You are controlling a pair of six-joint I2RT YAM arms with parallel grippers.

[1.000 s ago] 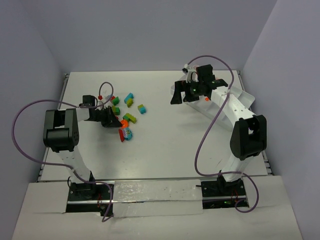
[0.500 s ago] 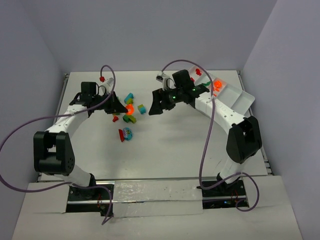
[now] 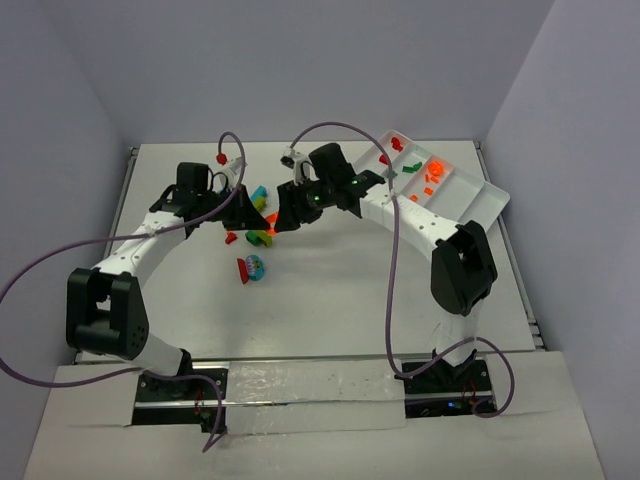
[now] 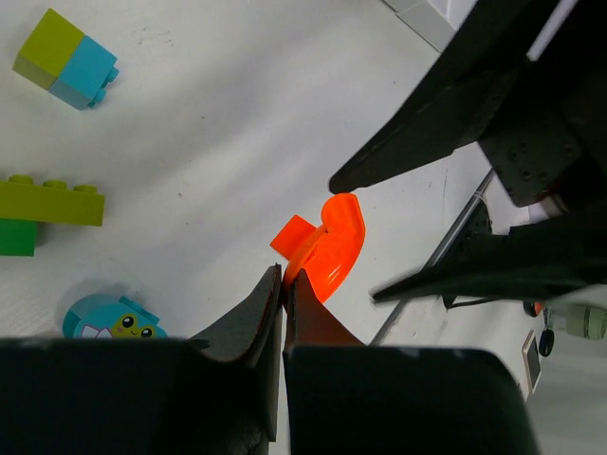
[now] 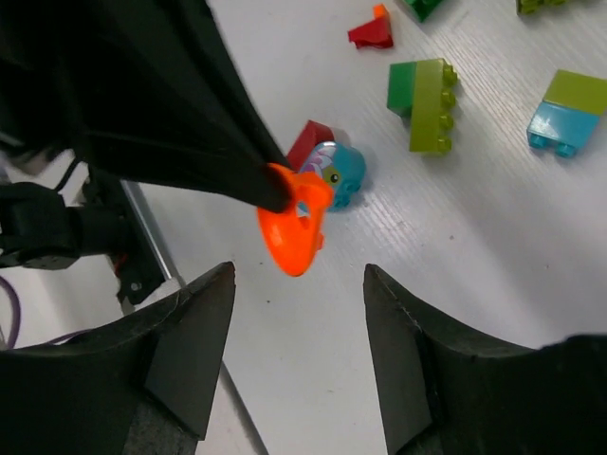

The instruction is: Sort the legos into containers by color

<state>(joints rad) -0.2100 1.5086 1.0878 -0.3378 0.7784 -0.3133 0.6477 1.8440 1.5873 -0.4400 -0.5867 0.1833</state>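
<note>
Your left fingers (image 4: 251, 318) are pinching the edge of an orange curved plastic piece (image 4: 334, 242). It is held over the white counter (image 3: 330, 300), beside the loose coloured bricks (image 3: 258, 236). Your right fingers (image 5: 190, 360) stand spread, one on either side of that piece, not gripping it. The white divided tray (image 3: 480, 197) sits far right, holding red, green and orange bricks.

Orange curved piece (image 4: 327, 246): pinched at 1 edge by left gripper (image 4: 283, 282), held aloft.
Lying loose: yellow-green/cyan brick (image 4: 66, 59), yellow-green and green brick (image 4: 47, 204), cyan face piece (image 4: 109, 320), small red piece (image 5: 372, 33).
White tray (image 3: 480, 196): far right, set at an angle; red, green and orange bricks in its compartments.
</note>
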